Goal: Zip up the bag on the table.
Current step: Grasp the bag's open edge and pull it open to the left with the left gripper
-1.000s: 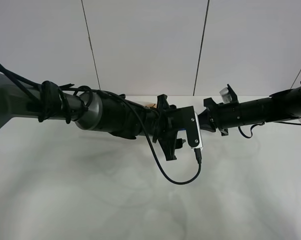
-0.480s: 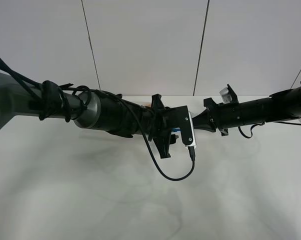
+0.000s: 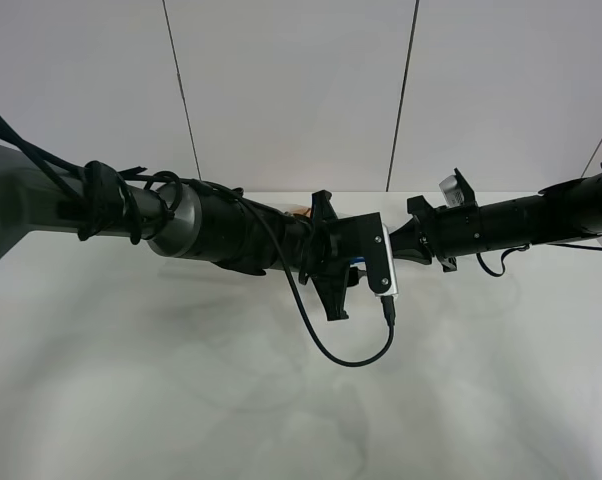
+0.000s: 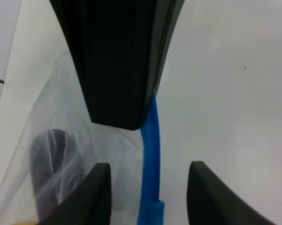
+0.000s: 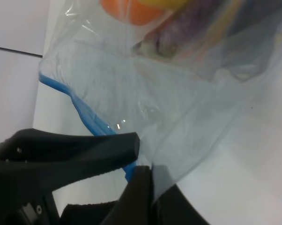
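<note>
White table (image 3: 181, 400) holds the bag (image 5: 188, 108) at twelve o'clock, right gripper (image 5: 141, 161) clenched on its corner, while the left gripper (image 4: 149, 187), jaws narrower than a second ago but not yet pinching, straddles the blue zip strip (image 4: 150, 136), nearly ready to zip.

I log a pale, plain panelled wall (image 3: 291, 90) across the back of the scene. Three thin dark seams run down it. One is left of centre (image 3: 181, 90) and one right of centre (image 3: 403, 90), and these two lean toward each other lower down. A short third (image 3: 601, 140) sits at the far right edge.

Inside the bag (image 5: 145, 93) I see toys: an orange piece (image 5: 127, 11), a yellow piece (image 5: 166, 3) touching it, and a dark purple piece (image 5: 192, 23) beside them. I cannot tell their kind.
</note>
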Robot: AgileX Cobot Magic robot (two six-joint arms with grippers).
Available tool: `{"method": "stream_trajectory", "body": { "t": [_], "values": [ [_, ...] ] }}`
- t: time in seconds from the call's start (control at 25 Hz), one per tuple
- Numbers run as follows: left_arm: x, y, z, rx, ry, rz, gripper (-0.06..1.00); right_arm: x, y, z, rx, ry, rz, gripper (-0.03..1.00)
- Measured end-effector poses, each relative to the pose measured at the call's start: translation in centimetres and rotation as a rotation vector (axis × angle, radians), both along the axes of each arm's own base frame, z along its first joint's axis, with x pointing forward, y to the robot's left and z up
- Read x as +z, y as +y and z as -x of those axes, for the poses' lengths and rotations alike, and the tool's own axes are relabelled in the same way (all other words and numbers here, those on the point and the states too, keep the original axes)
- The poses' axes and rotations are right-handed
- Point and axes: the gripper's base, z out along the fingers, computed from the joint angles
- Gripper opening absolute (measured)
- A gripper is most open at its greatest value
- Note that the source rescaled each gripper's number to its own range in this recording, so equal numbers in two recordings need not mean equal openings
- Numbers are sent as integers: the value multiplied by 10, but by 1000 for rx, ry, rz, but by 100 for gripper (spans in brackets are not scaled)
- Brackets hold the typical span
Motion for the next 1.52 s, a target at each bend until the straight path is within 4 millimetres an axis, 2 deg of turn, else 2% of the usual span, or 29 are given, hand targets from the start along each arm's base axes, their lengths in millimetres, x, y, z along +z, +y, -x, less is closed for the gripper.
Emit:
{"method": "stream_trajectory", "body": {
  "t": [0.28, 0.44, 1.04, 1.52],
  "values": [
    [0, 1, -1, 10, -4, -8, 13, 0, 0, 0, -2, 0, 3, 0],
    [0, 2, -1, 20, -8, -16, 0, 0, 0, 0, -3, -1, 3, 0],
    [0, 14, -8, 121, -49, -94, 0, 0, 0, -2, -20, -3, 3, 0],
    [1, 73, -43, 368, -92, -206, 0, 0, 0, -3, -30, -5, 10, 0]
  ]
}}
